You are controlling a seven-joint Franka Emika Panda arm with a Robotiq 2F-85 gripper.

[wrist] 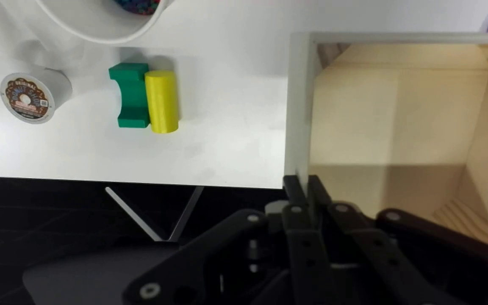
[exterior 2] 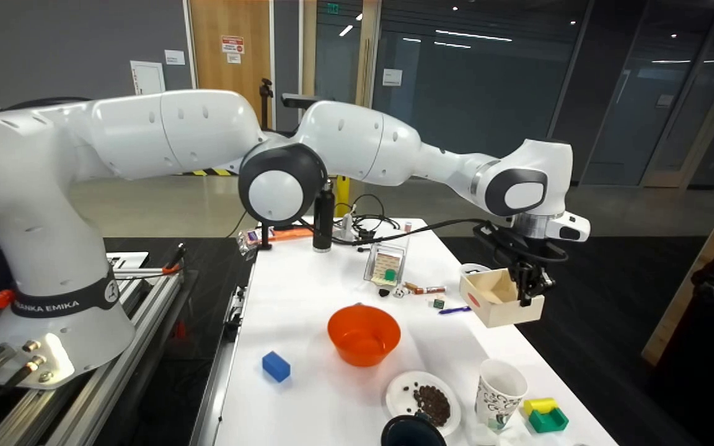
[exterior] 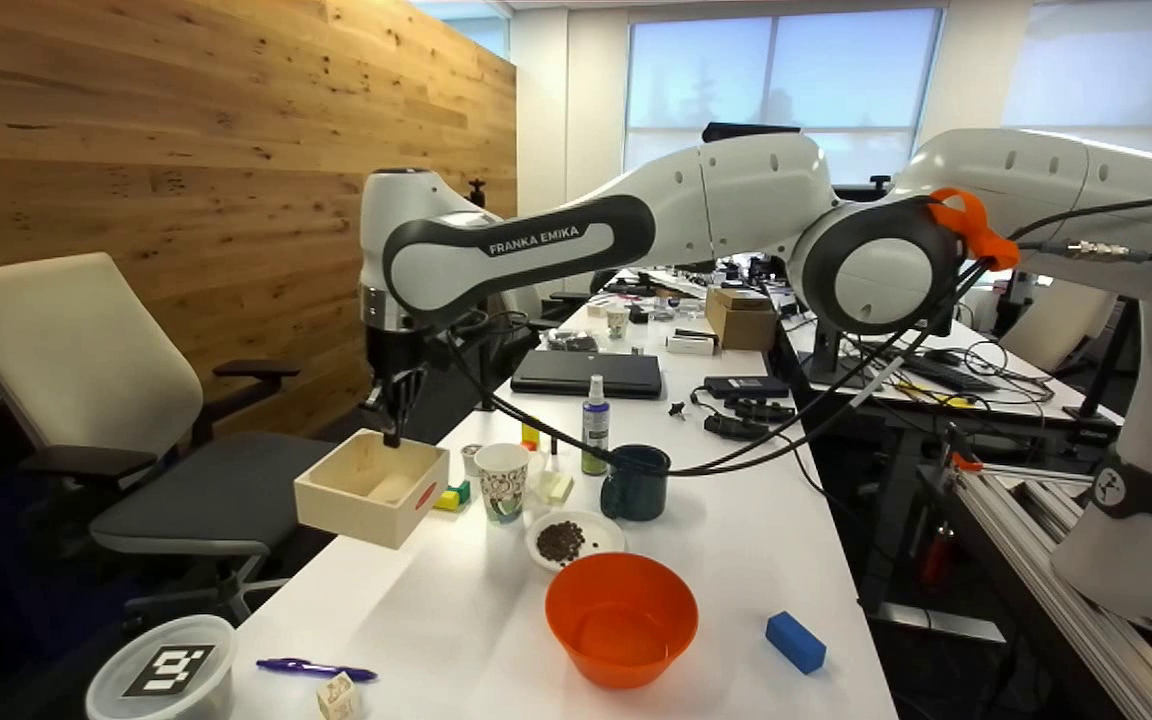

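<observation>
Nearest in the wrist view: my black 2-fingered gripper (wrist: 304, 183), pinched on 1 wall of a pale wooden open-topped rectangular box (wrist: 298, 110), 1 finger (wrist: 293, 190) outside the wall and 1 inside. I hold the box raised at the edge of the white table (exterior: 736, 550), part of it projecting past that edge; a red oval mark (exterior: 426, 496) shows on an outer wall. Near the box in the wrist view, a green notched block (wrist: 136, 99) and a yellow cylinder (wrist: 162, 101) lie on the table, touching side by side. Farther along are a white coffee pod with a brown printed lid (wrist: 36, 96) and a white patterned paper cup (exterior 2: 498, 396), which contains small multicoloured pieces (wrist: 139, 6). Next outward, in both exterior views, a round white plate (exterior: 608, 532) bears dark brown beans (exterior: 561, 542), with an orange bowl (exterior: 621, 585) just beside it and a dark teal handled mug (exterior: 634, 492) near it. Along the edge where I hold the box lies a purple pen (exterior: 316, 669). Well apart, a blue rectangular block (exterior: 795, 642) lies near the opposite edge, on my white base's (exterior: 1126, 560) side.
</observation>
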